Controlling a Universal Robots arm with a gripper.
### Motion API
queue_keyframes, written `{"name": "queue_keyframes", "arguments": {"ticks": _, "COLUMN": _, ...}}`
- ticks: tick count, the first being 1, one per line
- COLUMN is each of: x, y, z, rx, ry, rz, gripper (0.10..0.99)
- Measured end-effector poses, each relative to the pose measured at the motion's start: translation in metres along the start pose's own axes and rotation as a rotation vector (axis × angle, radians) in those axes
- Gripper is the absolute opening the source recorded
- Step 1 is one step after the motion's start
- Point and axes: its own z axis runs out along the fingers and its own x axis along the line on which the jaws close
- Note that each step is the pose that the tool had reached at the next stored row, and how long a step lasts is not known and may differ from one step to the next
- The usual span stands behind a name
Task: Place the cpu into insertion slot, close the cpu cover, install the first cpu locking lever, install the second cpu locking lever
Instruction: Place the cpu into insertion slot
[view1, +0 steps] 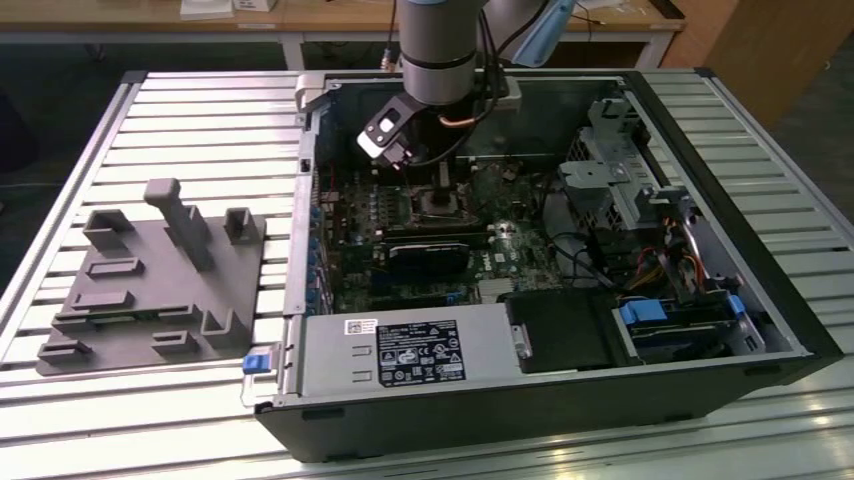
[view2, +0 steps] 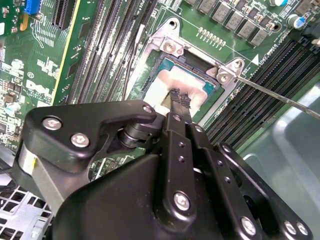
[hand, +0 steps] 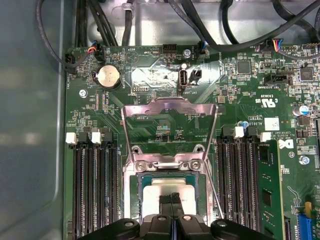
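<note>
Black metal jaws stand closed on one another with nothing between them, their tips on or just above the pale top of the cpu (view2: 165, 82); whether they touch it cannot be told. The cpu lies flat inside the insertion slot (view2: 186, 64), its edges parallel to the slot's rim, so the placing looks all but done. Beyond the slot the cpu cover (hand: 170, 106) stands tilted up on its hinge, open, and a thin locking lever (view2: 280, 97) juts away from the slot's corner, unlatched by the look of it. To do this step well, any touch on the cpu should be light and straight down through its middle, since a sideways nudge could skew it. All four edges should sit level within the rim. Around the slot spreads the green motherboard (hand: 150, 80), with long memory slots (hand: 95, 190) on both sides. In the exterior view the arm (view1: 438, 40) drops from above into the open computer case (view1: 747, 300), wrist bent toward the board. The case lies on a slatted tabletop (view1: 174, 100) beside a grey block (view1: 147, 290)
</note>
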Motion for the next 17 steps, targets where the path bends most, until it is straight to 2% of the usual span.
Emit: {"name": "queue_keyframes", "arguments": {"ticks": 17, "x": -0.0001, "y": -0.0017, "z": 0.0040, "rx": 0.000, "ry": -0.0001, "rz": 0.000, "gripper": 0.106}}
